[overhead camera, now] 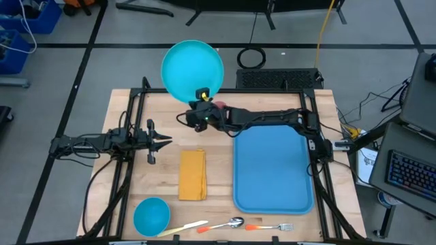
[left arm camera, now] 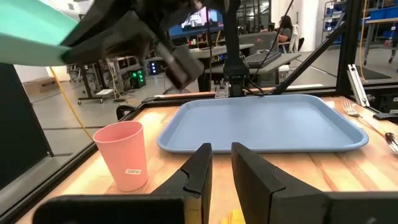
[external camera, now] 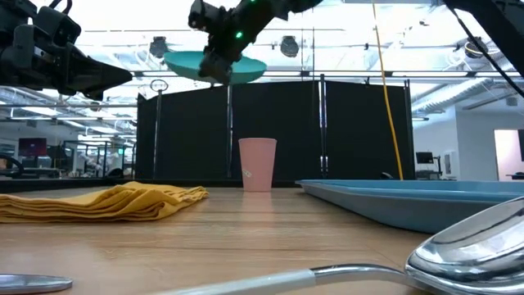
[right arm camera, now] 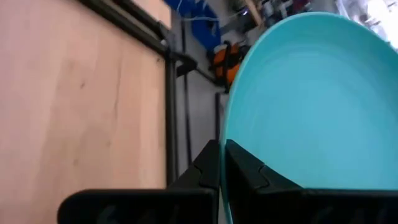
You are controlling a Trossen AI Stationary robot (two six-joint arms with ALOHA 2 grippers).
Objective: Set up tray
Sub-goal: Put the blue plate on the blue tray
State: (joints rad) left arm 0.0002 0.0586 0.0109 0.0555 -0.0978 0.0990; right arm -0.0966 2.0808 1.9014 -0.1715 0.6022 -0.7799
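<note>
The round turquoise plate hangs high above the table's far edge, and my right gripper is shut on its rim. In the low view the plate shows well above the pink cup. The big blue tray lies flat on the table's right half with nothing on it. My left gripper waits at the table's left side, pointing level toward the tray, with a narrow gap between its fingers. My right gripper pinches the plate's rim between its two fingers, one on the upper face and one on the underside, at the plate's edge nearest the arm. The fingers come from the table's right, slanting toward the far edge. The plate is lifted clear and nearly level.
A folded yellow napkin lies at the middle of the table. A small turquoise bowl sits near the front left. A knife, a spoon and a fork lie along the front edge. The pink cup stands under my right arm.
</note>
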